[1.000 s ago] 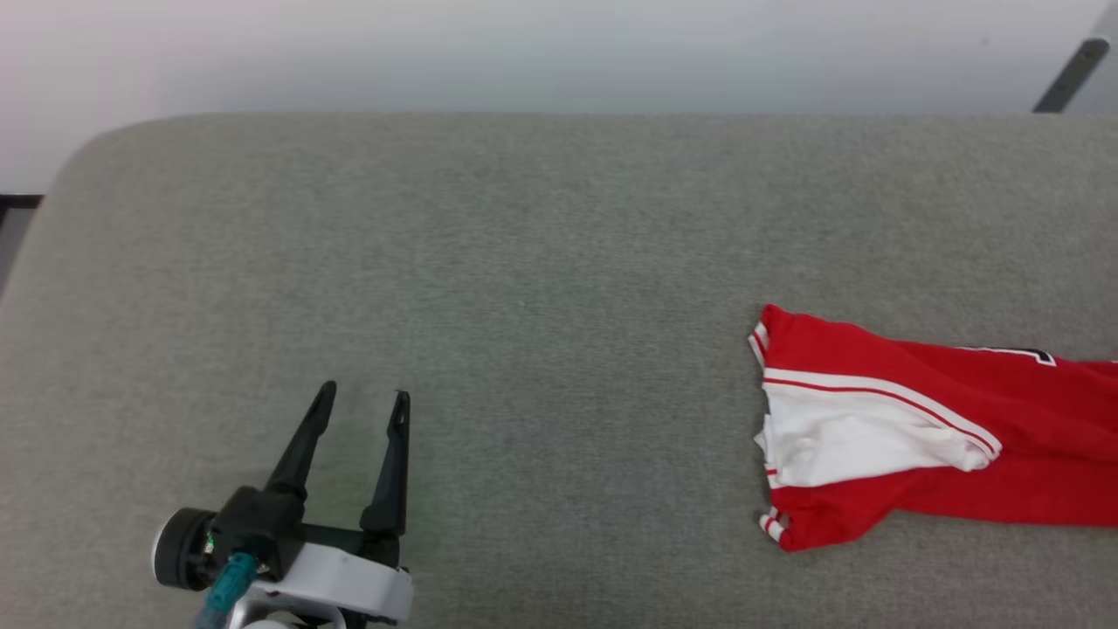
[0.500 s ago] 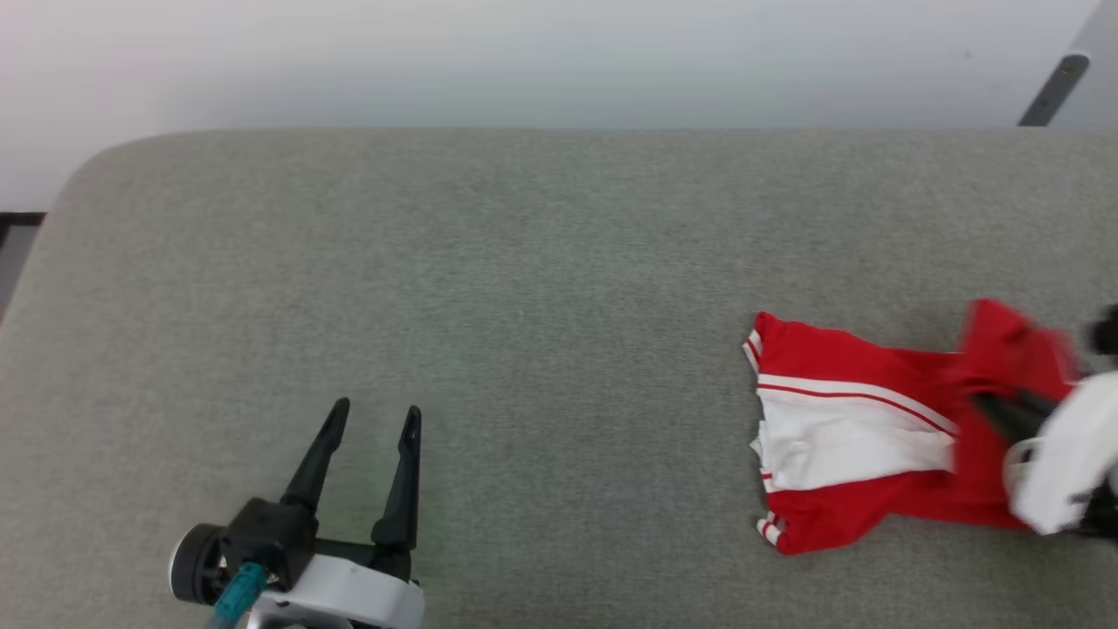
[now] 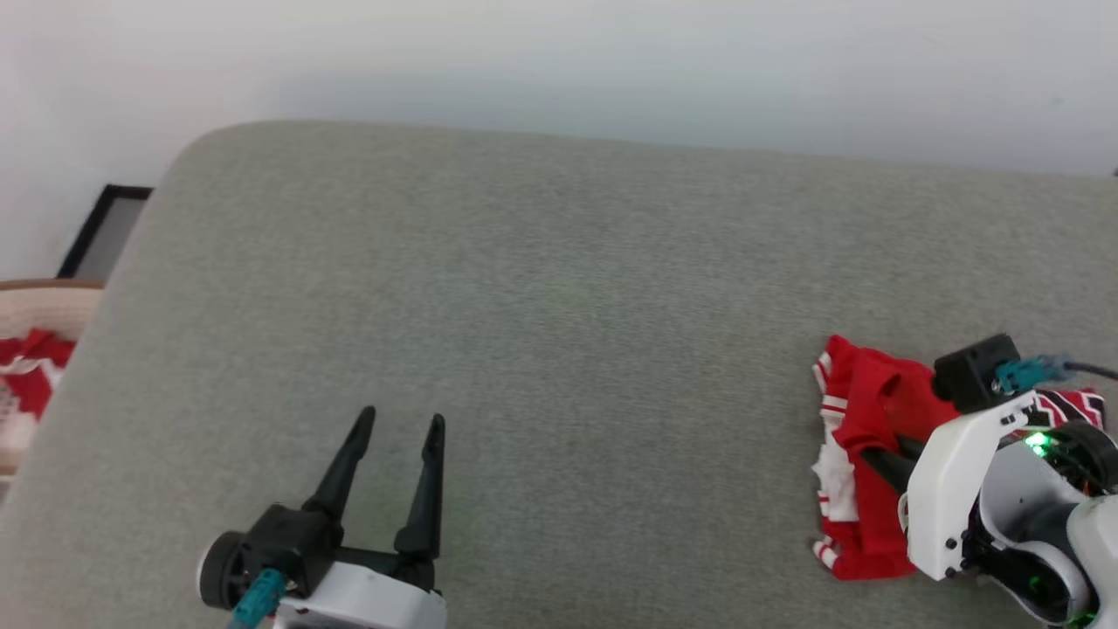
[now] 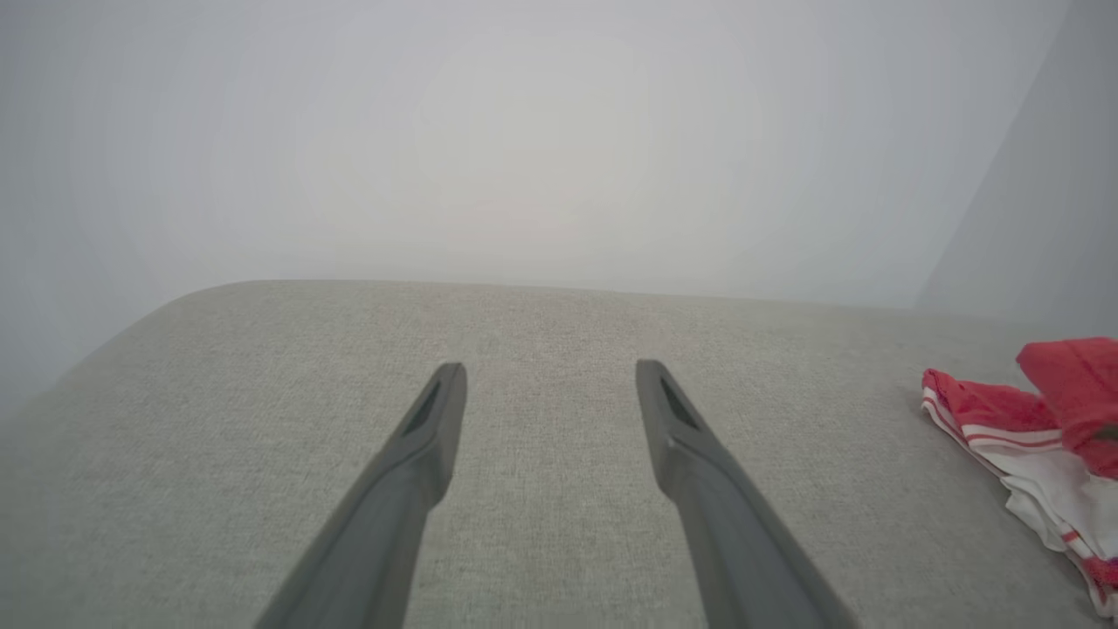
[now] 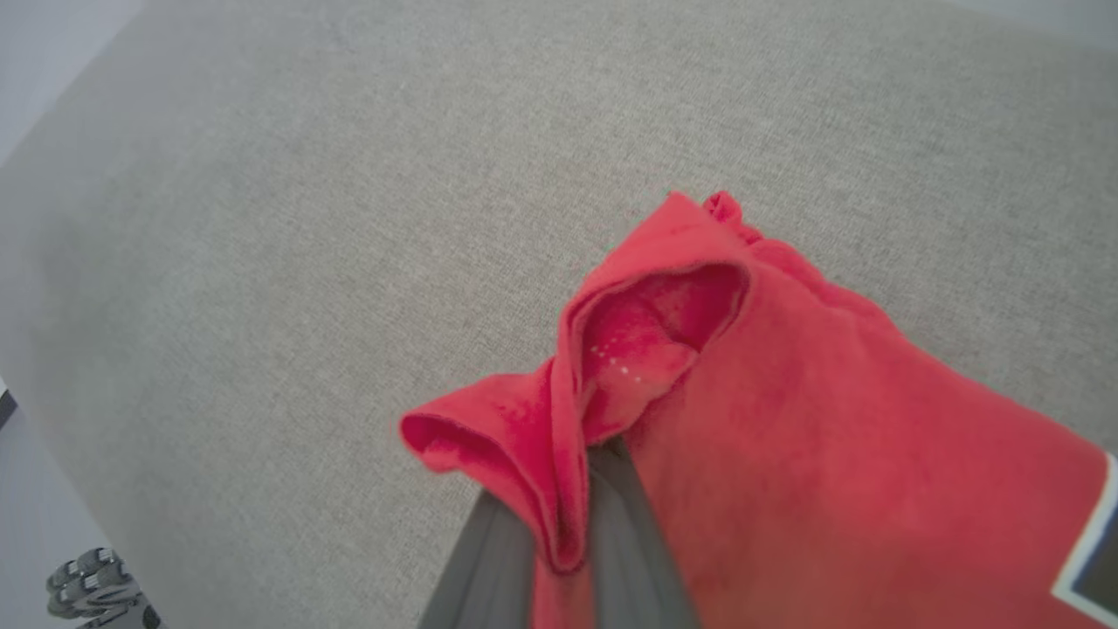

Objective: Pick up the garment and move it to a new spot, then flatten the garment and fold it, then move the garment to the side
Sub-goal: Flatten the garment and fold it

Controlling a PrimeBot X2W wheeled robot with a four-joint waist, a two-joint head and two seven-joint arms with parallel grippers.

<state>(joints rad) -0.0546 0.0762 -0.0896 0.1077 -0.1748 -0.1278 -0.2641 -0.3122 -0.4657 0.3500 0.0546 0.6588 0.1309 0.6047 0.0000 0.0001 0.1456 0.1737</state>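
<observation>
Where the grey upholstered surface (image 3: 559, 288) reaches the lower right of the head view, the garment (image 3: 873, 397) is seen bunched, a red fold being pinched between the closed fingers of the right gripper (image 3: 876, 457). At lower left, the left gripper (image 3: 402, 418) is shown spread wide, with nothing grasped, well apart from the garment.

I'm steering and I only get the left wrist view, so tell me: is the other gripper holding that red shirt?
Observer: Yes, the right gripper is shut on a red fold of the garment.
Operator: Can you see its writing?
Observer: Just a bit of black-and-white print, beside the right wrist.
Operator: Anything off to my left?
Observer: What looks like a basket holding red-and-white cloth, past the left end of the cushion.
</observation>
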